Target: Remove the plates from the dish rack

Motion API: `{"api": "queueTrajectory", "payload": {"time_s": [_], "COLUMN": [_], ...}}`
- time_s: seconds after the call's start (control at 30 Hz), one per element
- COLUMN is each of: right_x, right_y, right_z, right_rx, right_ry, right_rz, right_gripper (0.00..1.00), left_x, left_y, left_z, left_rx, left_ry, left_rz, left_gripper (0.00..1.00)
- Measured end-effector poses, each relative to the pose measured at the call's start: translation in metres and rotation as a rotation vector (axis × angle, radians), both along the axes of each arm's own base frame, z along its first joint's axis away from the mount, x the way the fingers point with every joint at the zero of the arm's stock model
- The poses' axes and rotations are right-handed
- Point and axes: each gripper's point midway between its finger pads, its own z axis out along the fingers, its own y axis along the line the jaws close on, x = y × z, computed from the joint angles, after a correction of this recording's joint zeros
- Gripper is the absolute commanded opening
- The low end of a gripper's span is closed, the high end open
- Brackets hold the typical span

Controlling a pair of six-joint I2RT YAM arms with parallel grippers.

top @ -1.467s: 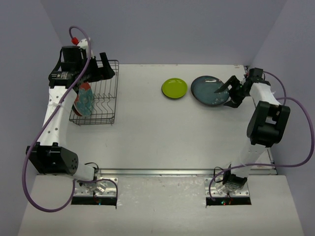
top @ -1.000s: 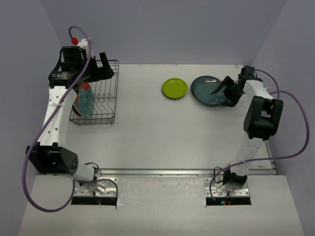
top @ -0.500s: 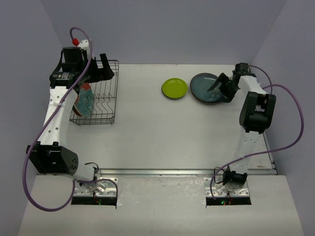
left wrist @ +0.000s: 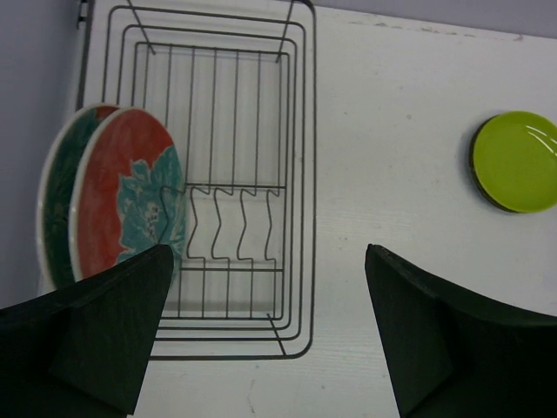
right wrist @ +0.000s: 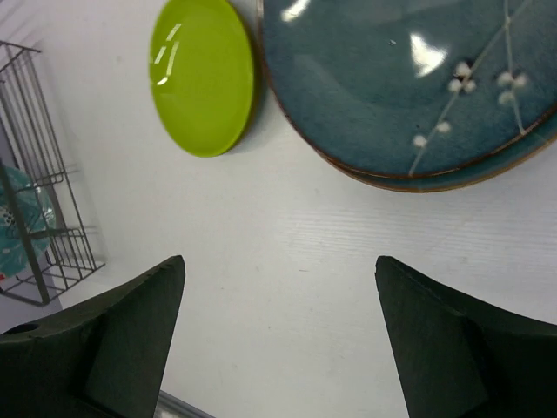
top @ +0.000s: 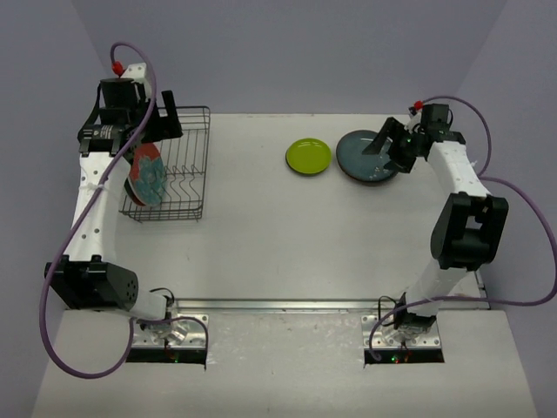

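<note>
**Two plates in the rack, two out on the table**

I see the dish rack (top: 178,174) at the far left of the table (top: 278,235). A red plate (top: 146,174) with a teal flower stands on its edge at the left end of the rack. In my left wrist view a second plate (left wrist: 54,218) stands right behind the red one. I only get a thin dark green slice of it, so I cannot tell its pattern.

The left tool (top: 165,122) hangs over the far end of the rack. From above, its arm hides the rack's far left corner. Its fingers (left wrist: 96,340) are spread wide, with nothing between them.

The lime-green plate (top: 308,156) lies flat on the far middle of the table. Just beside it, to the right, lies the blue-teal plate (top: 361,161). The right tool (top: 392,148) hangs over that plate's right side and covers part of it from above. Its fingers (right wrist: 96,340) are spread wide too, and they hold nothing.

In my right wrist view the blue-teal plate is cut off at the top and right edges. I see a second rim under it, maybe another plate, but I cannot tell.
</note>
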Motion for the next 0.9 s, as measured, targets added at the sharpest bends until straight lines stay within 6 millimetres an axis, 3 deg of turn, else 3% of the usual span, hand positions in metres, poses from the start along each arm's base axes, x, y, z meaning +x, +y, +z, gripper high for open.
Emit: {"api": "queueTrajectory", "payload": {"time_s": [0.13,0.27,0.37,0.57,0.9], "right_x": [-0.013,-0.029,-0.041,-0.047,-0.046], "right_y": [0.025,0.059,0.074,0.065,0.063], "right_z": [0.035,0.047,0.041,0.021,0.014], "right_rx": [-0.08,-0.161,-0.193,-0.235,-0.257], "right_ry": [-0.145,-0.247,-0.272,-0.244,-0.255], "right_rz": [0.112,0.235,0.296,0.296,0.306], "right_gripper": [0.89,0.9,0.9,0.9,0.9], "left_x": [0.005,0.005,0.005,0.006,0.006], "left_y": [0.045,0.079,0.088,0.101,0.117], "left_z": [-0.012,-0.044,-0.063,-0.085,-0.111], "left_rx": [0.036,0.081,0.118,0.178,0.221], "left_ry": [0.06,0.172,0.245,0.323,0.394], "left_rz": [0.111,0.179,0.182,0.195,0.228], "left_gripper": [0.52,0.43,0.42,0.42,0.41]}}
